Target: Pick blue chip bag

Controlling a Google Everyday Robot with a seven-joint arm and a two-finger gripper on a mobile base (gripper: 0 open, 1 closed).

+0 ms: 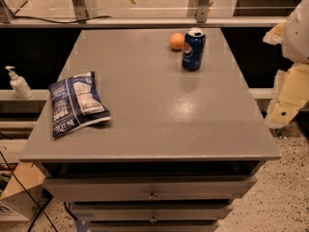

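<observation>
At left of table [159,105]: blue chip bag [77,103] (flat)
Gripper [289,95]: far right, grip cannot tell
Risk: bag pushed off edge

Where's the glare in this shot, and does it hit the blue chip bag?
Camera view: a soft sheen sits on the table top just in front of the soda can; the blue chip bag lies well left of it, evenly lit, with a thin shadow under its near edge. Camera view: the gripper hangs at the right edge, beside the table top, brightly lit.
</observation>
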